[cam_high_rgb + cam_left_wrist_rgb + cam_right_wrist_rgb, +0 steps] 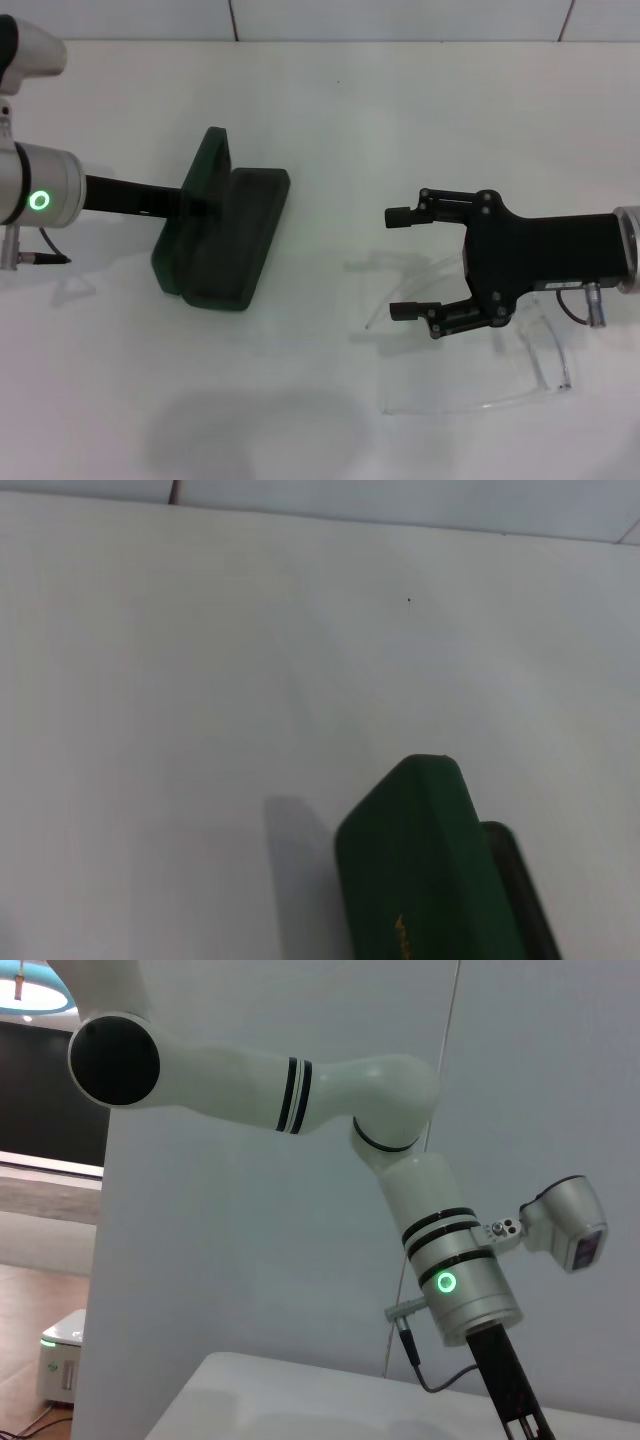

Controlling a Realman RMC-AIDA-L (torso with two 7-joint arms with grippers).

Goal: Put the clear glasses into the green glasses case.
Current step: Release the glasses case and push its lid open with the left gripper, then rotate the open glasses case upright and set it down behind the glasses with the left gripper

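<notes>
Fingers of right gripper spread wide, empty, hovering over the far-left part of the glasses, which lie on the worktop at near right. Case sits open, well left; left gripper at its lid, finger state not discernible. Glasses judged light, slick, fragile: grip the bridge or front frame gently.
</notes>
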